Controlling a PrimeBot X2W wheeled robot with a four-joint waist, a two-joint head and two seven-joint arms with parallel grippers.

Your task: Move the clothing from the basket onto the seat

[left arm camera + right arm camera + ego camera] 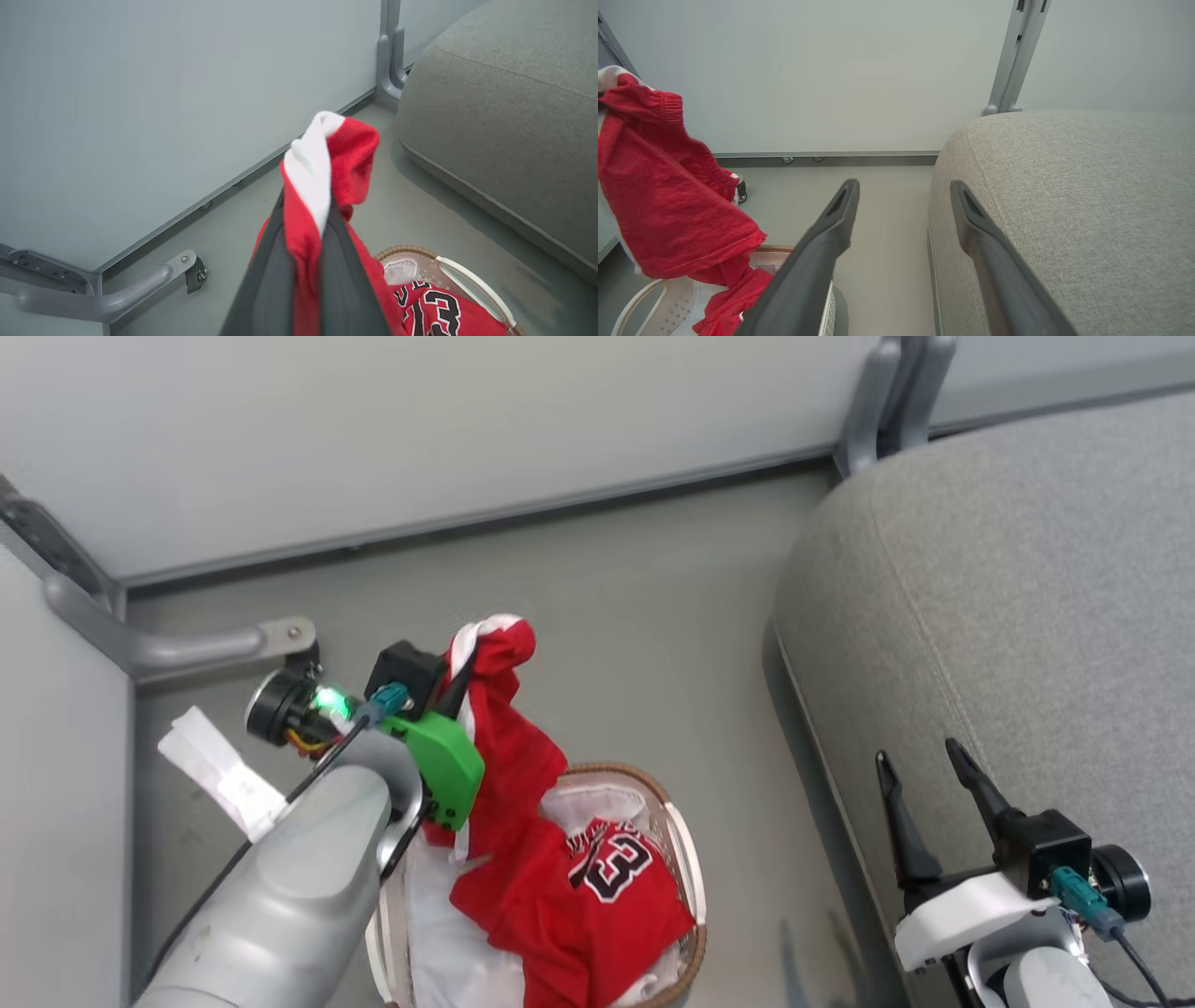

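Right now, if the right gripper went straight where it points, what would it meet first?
Probably the seat's edge, just ahead of the right gripper; beyond it, the wall. Depth is unclear.

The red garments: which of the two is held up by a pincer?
The garment with the white stripe, pinched in the left pincer and hanging above the basket. The jersey with number 23 lies in the basket.

Matt red mesh clothing (509,756), perforated plastic woven-rimmed basket (616,770), coarse grey fabric seat (1027,616).
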